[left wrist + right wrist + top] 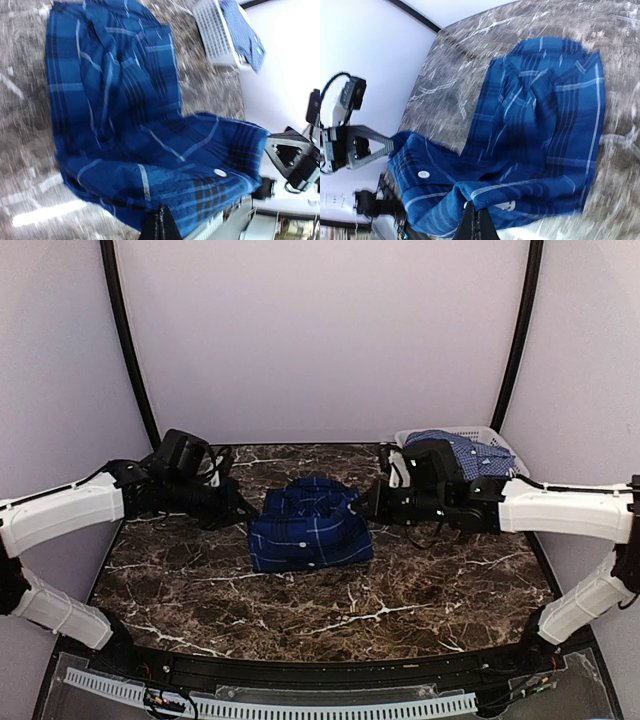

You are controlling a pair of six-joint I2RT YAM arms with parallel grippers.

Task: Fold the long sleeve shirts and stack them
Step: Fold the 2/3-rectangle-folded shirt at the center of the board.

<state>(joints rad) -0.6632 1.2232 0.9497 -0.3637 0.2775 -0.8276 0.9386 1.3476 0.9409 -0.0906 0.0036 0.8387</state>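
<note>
At the left gripper (246, 512): fully closed, pinched on the left-hand edge of the dark plaid shirt (310, 530). In the left wrist view, seen as a dark wedge at bottom centre (160, 225), fingers pressed together, with the hem of the plaid cloth (120, 125) gathered around the tip. One white button (219, 172) on the raised cloth just beside the grip point.

At the right gripper (366, 506): likewise fully closed, clamped on the opposite, right-hand edge of the same shirt. In the right wrist view, fingers together at bottom centre (477, 222), meeting a rolled fold of the plaid cloth (545, 135) at the tip.

Between the two grippers: near part of the shirt lifted and bunched, stretched loosely from one grip point to the other. Far part lying on the table (200, 580), a dark marble-patterned surface, roughly at its middle.

Further out: both arms reaching inward from the sides, white forearm links held low over the table.

At the back right corner: pale lattice basket (505, 445), holding the lighter checked shirt (462, 452), draped inside and over the rim. Positioned behind the right wrist, well apart from the dark plaid shirt. Not touched by either gripper.
</note>
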